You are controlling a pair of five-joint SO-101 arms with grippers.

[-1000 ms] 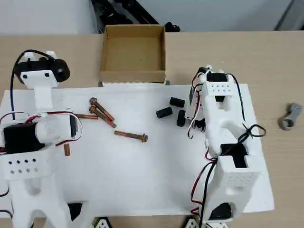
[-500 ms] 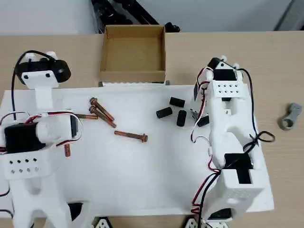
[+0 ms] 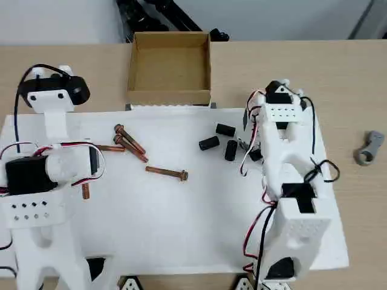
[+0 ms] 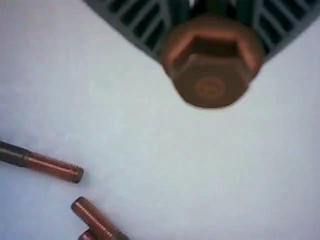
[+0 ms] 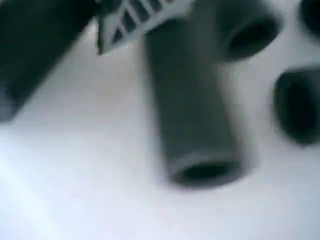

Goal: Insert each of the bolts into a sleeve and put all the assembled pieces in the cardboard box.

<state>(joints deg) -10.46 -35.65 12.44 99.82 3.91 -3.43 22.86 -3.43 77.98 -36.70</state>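
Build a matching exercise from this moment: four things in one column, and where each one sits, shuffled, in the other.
Things:
1. cardboard box
2. bolt apart from the rest
3. loose sleeves
4. grey part

Places:
A. on bare table, right of the white sheet
B. in the left claw
C. on the table at the sheet's far edge
D. lying on the sheet's right half

Pairs: 1-C, 2-B, 3-D, 4-A

Left arm (image 3: 36, 208): folded at near left, wrist pointing straight down.
Left gripper (image 4: 210, 27): fingers (image 4: 145, 30) closed around a bolt's shank.
Right arm (image 3: 284, 130): stretched forward at right, wrist tipped down, held low.
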